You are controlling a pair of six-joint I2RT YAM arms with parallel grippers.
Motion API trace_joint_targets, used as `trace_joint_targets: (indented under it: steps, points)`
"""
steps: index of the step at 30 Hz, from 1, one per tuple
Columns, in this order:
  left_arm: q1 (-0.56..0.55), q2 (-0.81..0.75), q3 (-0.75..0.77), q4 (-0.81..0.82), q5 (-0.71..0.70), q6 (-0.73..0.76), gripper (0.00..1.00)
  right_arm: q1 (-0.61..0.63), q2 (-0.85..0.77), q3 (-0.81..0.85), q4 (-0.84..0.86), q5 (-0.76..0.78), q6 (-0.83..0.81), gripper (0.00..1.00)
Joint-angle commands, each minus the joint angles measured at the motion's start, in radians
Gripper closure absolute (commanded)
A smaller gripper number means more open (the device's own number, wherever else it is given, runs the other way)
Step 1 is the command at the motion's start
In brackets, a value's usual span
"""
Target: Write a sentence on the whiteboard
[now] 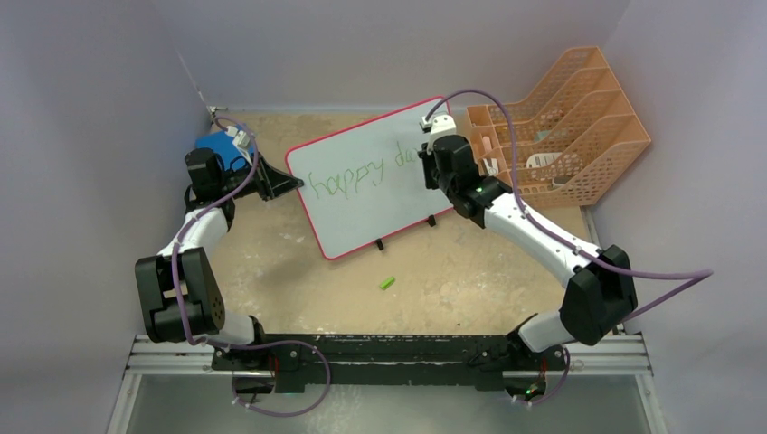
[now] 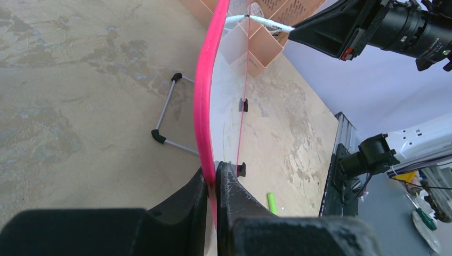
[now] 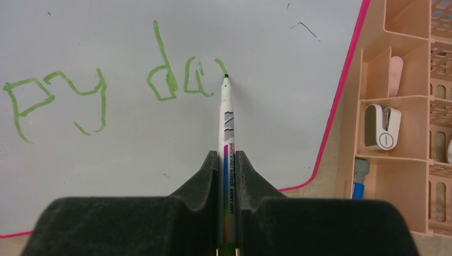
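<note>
Whiteboard [image 1: 362,226] stands propped mid-table, tilted, its far right corner just beside the peach organizer [image 1: 579,127]. I read the green sentence [image 1: 348,181] as "happy da", plus a short stroke after the a. My right gripper [image 3: 227,156] is clamped narrow on the marker [image 3: 226,106], whose tip touches the white surface; the barrel print is too small to read. My left gripper [image 2: 215,173] pinches its red left edge. A green cap [image 1: 387,283] lies on the table [image 1: 470,271], nearer the bases.
</note>
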Motion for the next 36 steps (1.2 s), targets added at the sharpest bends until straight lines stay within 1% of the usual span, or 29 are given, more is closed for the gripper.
trace_joint_targets:
  steps: [1, 16, 36]
  points:
    - [-0.01, -0.025, 0.026, 0.006, -0.01, 0.048, 1.0, -0.004, -0.036, -0.008, -0.004, 0.018, 0.009, 1.0]
    - [-0.01, -0.025, 0.027, 0.005, -0.013, 0.05, 1.0, -0.005, -0.068, 0.021, 0.004, 0.041, 0.001, 1.0]
    - [-0.01, -0.025, 0.026, 0.005, -0.012, 0.05, 1.0, -0.02, -0.018, 0.074, 0.036, 0.02, -0.011, 1.0]
